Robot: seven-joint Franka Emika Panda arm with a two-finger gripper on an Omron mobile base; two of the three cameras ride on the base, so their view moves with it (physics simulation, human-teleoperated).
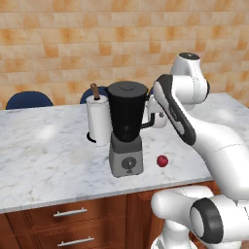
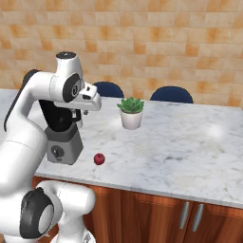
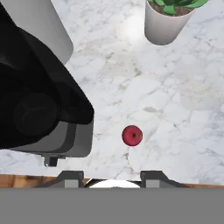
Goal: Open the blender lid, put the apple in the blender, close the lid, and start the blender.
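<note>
The blender [image 1: 125,131] stands near the front edge of the counter [image 1: 44,160], its lid [image 1: 127,89] on top. The apple [image 1: 162,161] lies just right of its base. A paper-towel roll [image 1: 98,120] stands behind-left; a potted plant [image 2: 131,112] farther right.

This is a home kitchen, rendered rather than real. A wall of warm orange-tan tiles [image 1: 58,44] runs behind a white marble bench [image 1: 44,155], and below the bench sit reddish wooden drawers with metal bar handles [image 1: 70,212] and cabinet doors [image 2: 156,218]. On the bench stand a blender [image 1: 126,131] with a grey base, a white paper-towel roll [image 1: 98,119] on its holder, a small potted plant [image 2: 131,112] in a white pot, and a red apple [image 1: 162,161]. Blue chair backs [image 2: 172,95] show just past the far edge of the bench, as at a breakfast island.
</note>
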